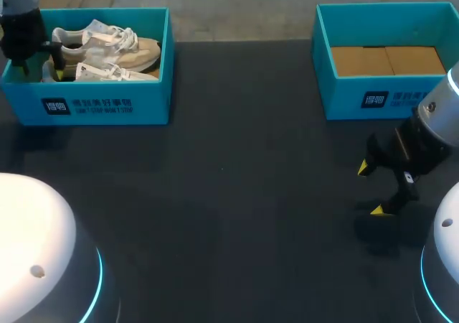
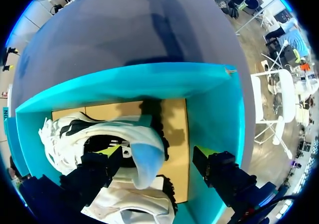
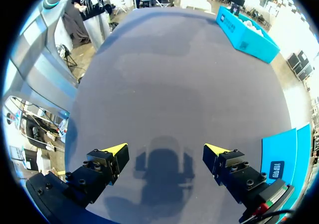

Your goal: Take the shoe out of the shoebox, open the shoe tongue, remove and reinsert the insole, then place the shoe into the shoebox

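A blue shoebox (image 1: pixel 107 104) at the table's back left holds two white and beige sneakers (image 1: pixel 107 43). My left arm (image 1: pixel 21 32) reaches into the box's left end. In the left wrist view my left gripper (image 2: pixel 155 154) is open and straddles the heel (image 2: pixel 147 159) of the upper sneaker. One finger (image 2: pixel 107 154) is at the shoe's dark opening and the other stands apart against the box's blue end wall. My right gripper (image 1: pixel 373 188) hangs open and empty over the dark table, in front of the second box; the right wrist view shows the right gripper (image 3: pixel 167 157) above bare tabletop.
A second blue box (image 1: pixel 358 93) with a bare cardboard floor stands at the back right, just behind my right gripper. The dark table (image 1: pixel 229 194) stretches between the two boxes. The first box's walls (image 2: pixel 129 82) closely surround my left gripper.
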Motion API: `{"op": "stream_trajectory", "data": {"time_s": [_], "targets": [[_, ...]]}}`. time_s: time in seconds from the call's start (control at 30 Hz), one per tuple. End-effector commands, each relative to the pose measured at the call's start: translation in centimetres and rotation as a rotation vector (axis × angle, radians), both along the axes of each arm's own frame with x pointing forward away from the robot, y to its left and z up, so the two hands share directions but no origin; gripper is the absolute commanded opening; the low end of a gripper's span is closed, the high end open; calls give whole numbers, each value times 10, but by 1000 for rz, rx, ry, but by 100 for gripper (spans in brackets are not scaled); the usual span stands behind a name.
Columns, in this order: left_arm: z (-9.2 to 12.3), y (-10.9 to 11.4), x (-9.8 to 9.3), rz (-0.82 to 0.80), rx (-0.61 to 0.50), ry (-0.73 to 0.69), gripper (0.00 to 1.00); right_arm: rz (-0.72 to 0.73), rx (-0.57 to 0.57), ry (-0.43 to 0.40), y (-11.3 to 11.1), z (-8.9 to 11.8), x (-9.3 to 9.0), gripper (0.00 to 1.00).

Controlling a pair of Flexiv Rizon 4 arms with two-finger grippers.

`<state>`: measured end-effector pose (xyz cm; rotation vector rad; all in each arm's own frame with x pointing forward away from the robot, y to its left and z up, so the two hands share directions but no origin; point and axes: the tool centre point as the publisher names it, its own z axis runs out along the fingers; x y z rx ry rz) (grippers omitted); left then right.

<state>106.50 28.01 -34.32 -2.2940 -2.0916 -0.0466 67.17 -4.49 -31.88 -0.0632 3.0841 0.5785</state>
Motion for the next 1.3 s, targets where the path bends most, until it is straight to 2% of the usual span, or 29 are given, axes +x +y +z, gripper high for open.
{"op": "stream_trajectory", "data": {"time_s": [0.03,0.53,0.8,1.17,1.2,1.23,1.3], "targets": [[-8,1,2,8,-6,1,93,-1,-3,-1,1,-1,-1,100],[-25,-5,8,45,2,22,92,-1,-3,-1,1,-1,-1,100],[-37,-3,9,68,2,37,82,-1,-3,-1,1,-1,-1,100],[-45,-6,5,61,21,49,64,-1,-3,-1,1,-1,-1,100],[-46,-7,5,60,23,51,60,-1,-3,-1,1,-1,-1,100],[-47,-7,4,56,27,51,50,-1,-3,-1,1,-1,-1,100],[-47,-7,2,54,33,51,38,-1,-3,-1,1,-1,-1,100]]}}
